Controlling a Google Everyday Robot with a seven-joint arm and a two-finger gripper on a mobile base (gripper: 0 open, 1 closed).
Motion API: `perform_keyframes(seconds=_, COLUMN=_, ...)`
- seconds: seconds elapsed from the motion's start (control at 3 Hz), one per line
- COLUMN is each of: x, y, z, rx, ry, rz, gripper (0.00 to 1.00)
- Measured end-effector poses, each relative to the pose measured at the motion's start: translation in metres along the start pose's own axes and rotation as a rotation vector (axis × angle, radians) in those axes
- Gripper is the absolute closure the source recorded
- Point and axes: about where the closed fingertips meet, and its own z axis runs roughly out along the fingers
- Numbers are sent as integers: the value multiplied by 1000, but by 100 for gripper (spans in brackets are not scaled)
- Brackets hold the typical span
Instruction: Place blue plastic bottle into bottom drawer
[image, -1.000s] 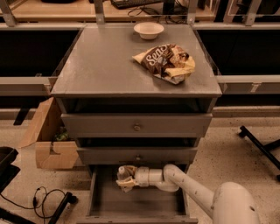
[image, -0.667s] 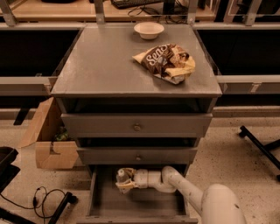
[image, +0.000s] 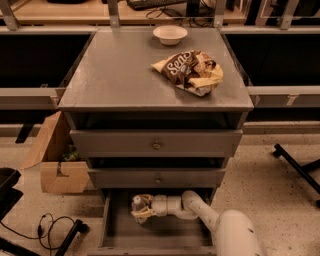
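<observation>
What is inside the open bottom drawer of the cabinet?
Inside the wide grey wooden bottom drawer, toward its left, the end effector grips a small clear plastic bottle with a white cap. Elsewhere bare floor shows; the rear part is covered by the grey drawer above.

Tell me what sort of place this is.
Likely an office or lab workroom: a grey drawer cabinet, a desk with cables behind it, a cardboard box on the speckled floor. The gripper is inside the open bottom drawer, by the blue plastic bottle.
</observation>
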Motion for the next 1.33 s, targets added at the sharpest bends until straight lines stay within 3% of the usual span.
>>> perform_keyframes(seconds=0.67, x=27, y=21, z=12, rx=5, ry=-15, rz=99, gripper=100)
perform_keyframes(seconds=1.33, x=28, y=21, z=12, rx=5, ry=-16, rz=101, gripper=59)
